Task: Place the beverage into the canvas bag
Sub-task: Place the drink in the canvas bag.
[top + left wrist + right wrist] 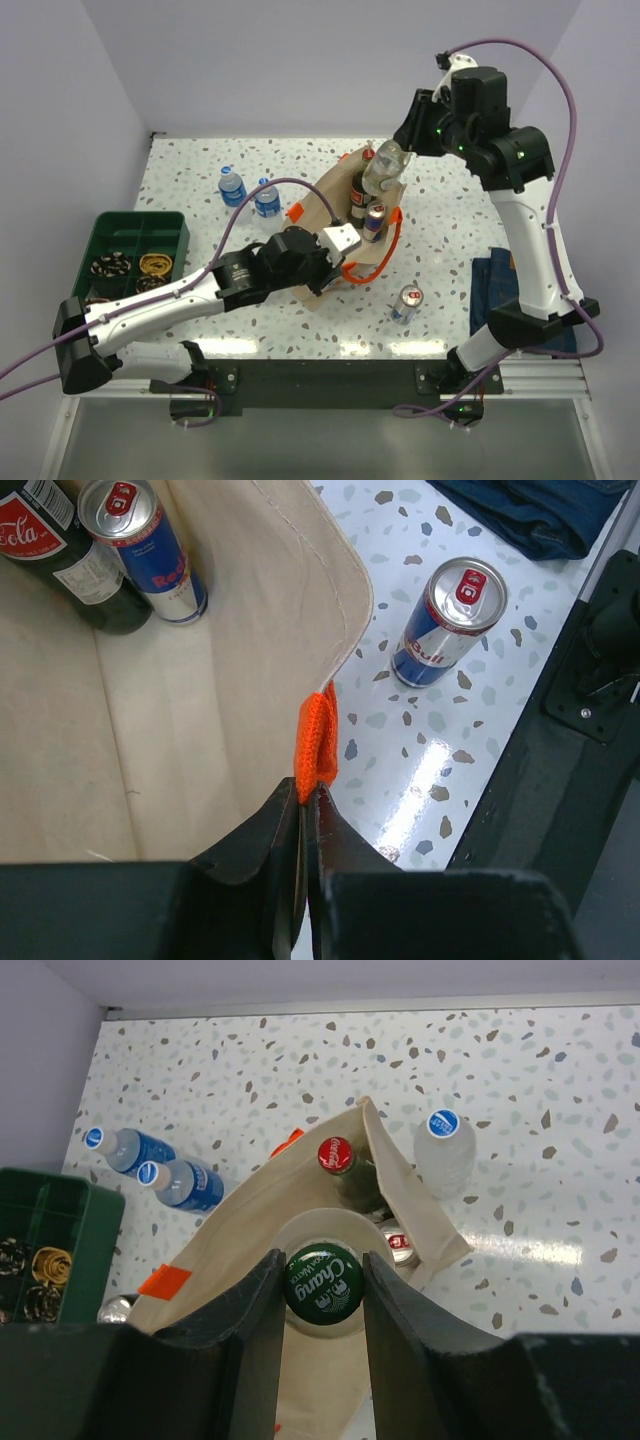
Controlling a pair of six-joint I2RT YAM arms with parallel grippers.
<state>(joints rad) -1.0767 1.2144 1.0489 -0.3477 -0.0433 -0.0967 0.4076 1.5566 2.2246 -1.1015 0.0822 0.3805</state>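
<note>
Pinching orange strap (316, 735) of beige canvas bag (200, 700) in closed left gripper (308, 805); clamping clear green-capped bottle (323, 1285) in right gripper (320, 1260) — seemingly above bag.

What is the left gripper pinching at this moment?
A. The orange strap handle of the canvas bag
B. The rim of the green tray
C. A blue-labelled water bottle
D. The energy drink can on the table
A: the left wrist view shows the left gripper with its jaws shut on the orange strap handle at the rim of the canvas bag, while the can stands apart on the table.
</note>
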